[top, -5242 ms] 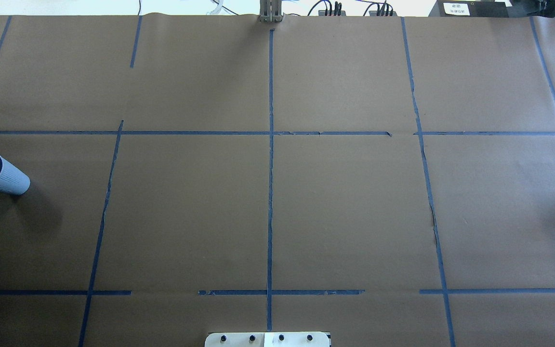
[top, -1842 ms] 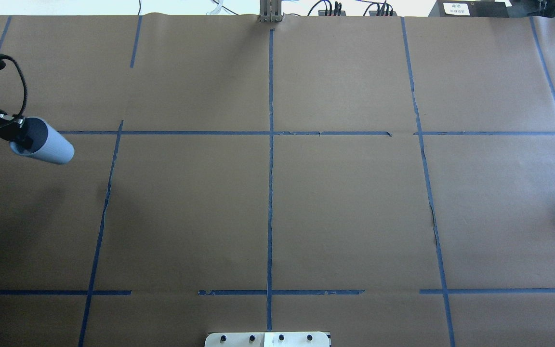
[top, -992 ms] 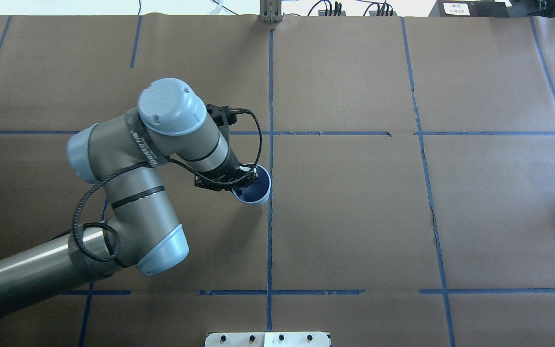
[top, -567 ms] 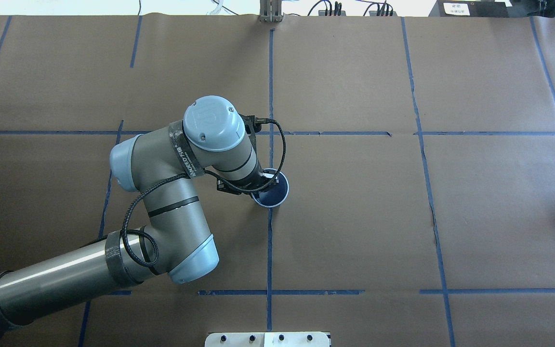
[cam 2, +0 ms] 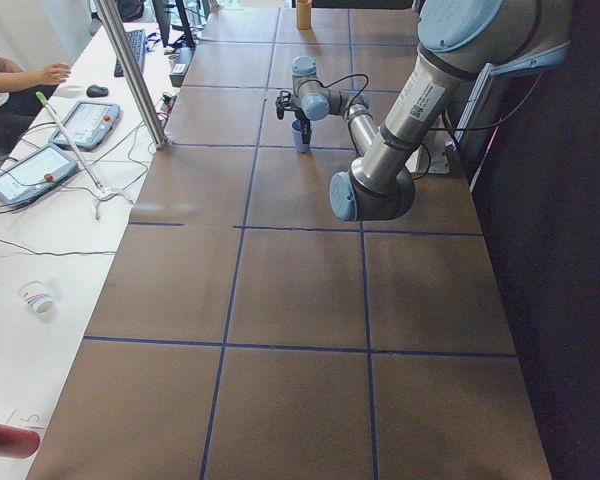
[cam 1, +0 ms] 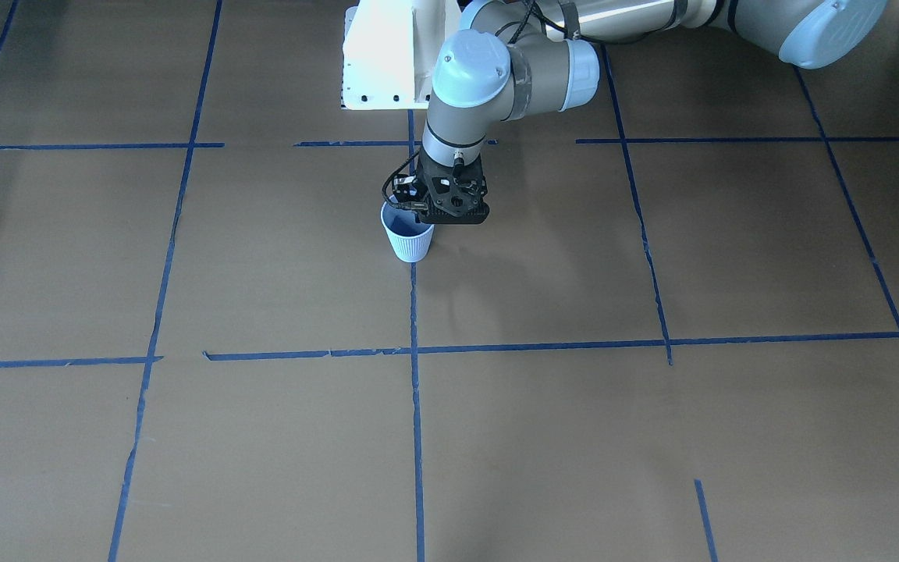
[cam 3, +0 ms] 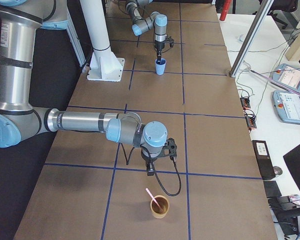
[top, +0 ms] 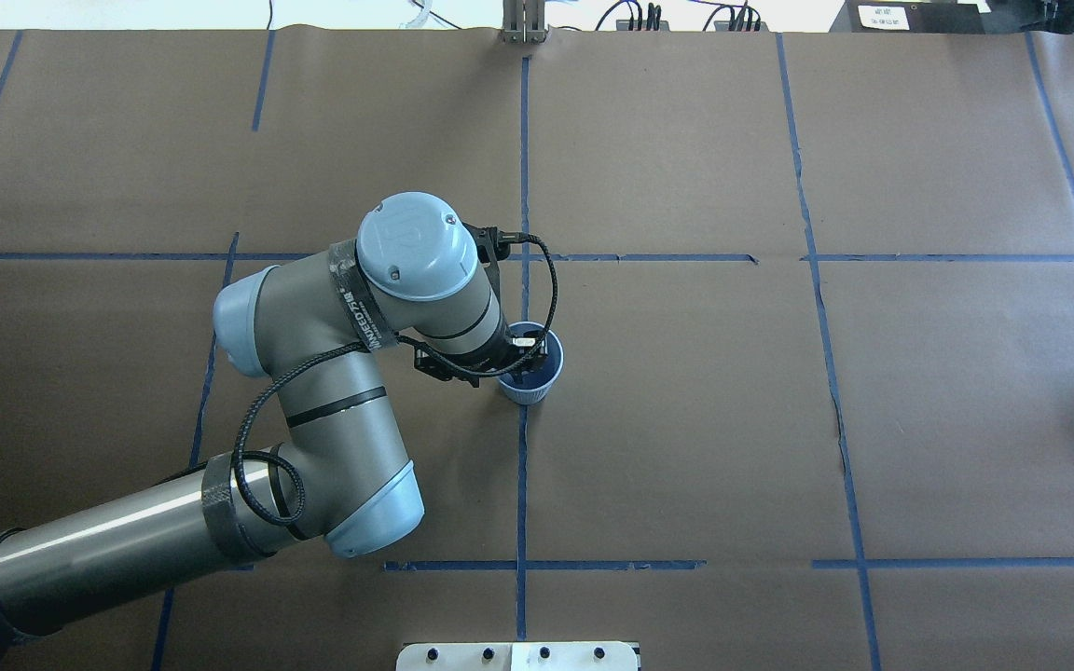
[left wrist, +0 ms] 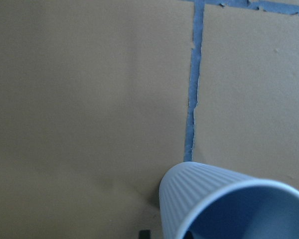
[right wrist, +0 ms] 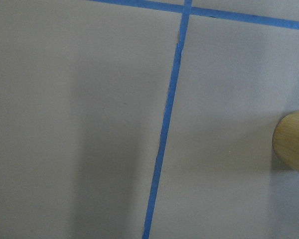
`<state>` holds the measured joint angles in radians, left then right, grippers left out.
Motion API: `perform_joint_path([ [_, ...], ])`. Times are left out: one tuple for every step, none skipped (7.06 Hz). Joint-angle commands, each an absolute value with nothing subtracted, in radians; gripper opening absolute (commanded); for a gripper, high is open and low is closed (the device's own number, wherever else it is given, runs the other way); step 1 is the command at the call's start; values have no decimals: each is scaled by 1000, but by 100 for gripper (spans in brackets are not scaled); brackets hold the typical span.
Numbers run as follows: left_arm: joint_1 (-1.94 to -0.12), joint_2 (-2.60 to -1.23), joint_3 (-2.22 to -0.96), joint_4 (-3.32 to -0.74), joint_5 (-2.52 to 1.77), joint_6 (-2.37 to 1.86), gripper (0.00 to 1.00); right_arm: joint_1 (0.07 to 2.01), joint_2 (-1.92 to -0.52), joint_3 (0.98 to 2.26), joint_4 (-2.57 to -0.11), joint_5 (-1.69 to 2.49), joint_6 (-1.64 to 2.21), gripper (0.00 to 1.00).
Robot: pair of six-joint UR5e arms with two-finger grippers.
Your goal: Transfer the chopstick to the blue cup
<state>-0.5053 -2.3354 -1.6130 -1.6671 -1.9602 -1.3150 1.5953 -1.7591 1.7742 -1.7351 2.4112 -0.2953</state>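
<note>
Where left tool (top: 518,365) meets blue cup (top: 542,378), grip hidden, chopstick (cam 3: 149,194) far, tiny.

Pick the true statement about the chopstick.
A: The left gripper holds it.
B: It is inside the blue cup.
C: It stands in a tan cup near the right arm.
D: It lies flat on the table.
C: the exterior right view shows the chopstick leaning in the tan cup, well apart from the blue cup.
</note>
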Motion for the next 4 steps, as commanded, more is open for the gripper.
perform_joint_path([
  [-541,-2248,-1806,-1658,-1960,-1325,100,1662,-1755,1789,-1735,2390,-249,100],
  [-557,-2221,-1834,-1657,-1962,-1330,100,1713,-1741,1786,-1729,2340,-185,99],
  [-563,-2209,-1836,-1657,-1962,-1335,100,1761,-1740,1775,-1689,2280,-145,99],
  [-564,-2204,-1839,-1657,-1962,-1362,100,1773,-1759,1773,-1686,2275,-62,98],
])
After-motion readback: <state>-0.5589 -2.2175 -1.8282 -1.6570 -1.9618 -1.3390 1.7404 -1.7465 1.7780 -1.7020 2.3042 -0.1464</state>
